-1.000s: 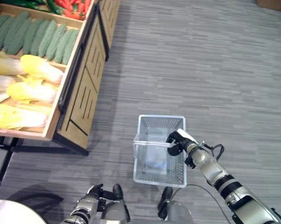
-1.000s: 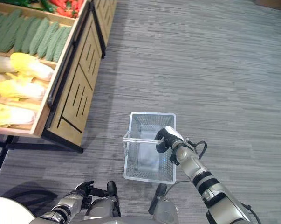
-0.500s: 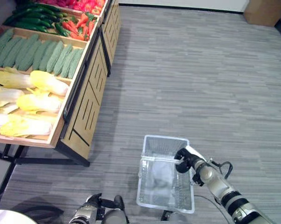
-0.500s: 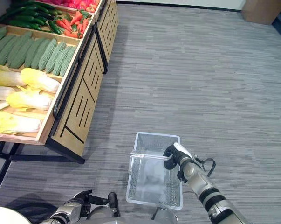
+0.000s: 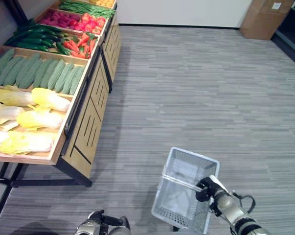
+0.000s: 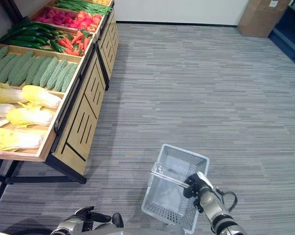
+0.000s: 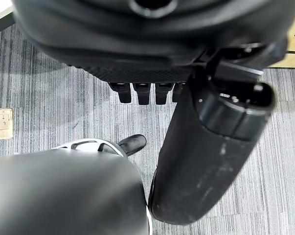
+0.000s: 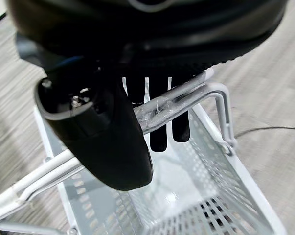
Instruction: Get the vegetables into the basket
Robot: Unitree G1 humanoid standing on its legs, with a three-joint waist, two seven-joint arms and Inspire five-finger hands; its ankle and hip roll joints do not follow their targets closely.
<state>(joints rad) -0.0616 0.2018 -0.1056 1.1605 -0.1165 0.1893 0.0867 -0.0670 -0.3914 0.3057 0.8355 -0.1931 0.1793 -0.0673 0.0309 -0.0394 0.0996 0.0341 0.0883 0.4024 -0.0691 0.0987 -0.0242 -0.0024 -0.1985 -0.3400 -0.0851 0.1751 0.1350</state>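
On the grey striped floor (image 5: 211, 88), low and to the robot's right, hangs a white mesh basket (image 5: 184, 193), tilted, with nothing visible inside it. The right hand (image 5: 209, 188) has its fingers (image 8: 157, 117) and thumb curled round the basket's handle (image 8: 181, 98), which is wrapped in clear film and runs across the basket's open top. The left hand (image 5: 96, 226) sits low at the robot's left side, apart from the basket; its fingers (image 7: 140, 93) show as short dark tips bent down, holding nothing.

Well away to the left stands a wooden produce stand (image 5: 91, 112) with slatted side panels and a dark rail along its edge. The vegetables are all still there: pale yellow cabbages (image 5: 34, 105) in the nearest bin, bumpy green gourds (image 5: 37, 73) in the next, then dark green cucumbers (image 5: 32, 36) beside red and orange peppers (image 5: 81, 44), and further bins of red and green produce behind. A cardboard box (image 5: 262, 19) stands by the far wall.
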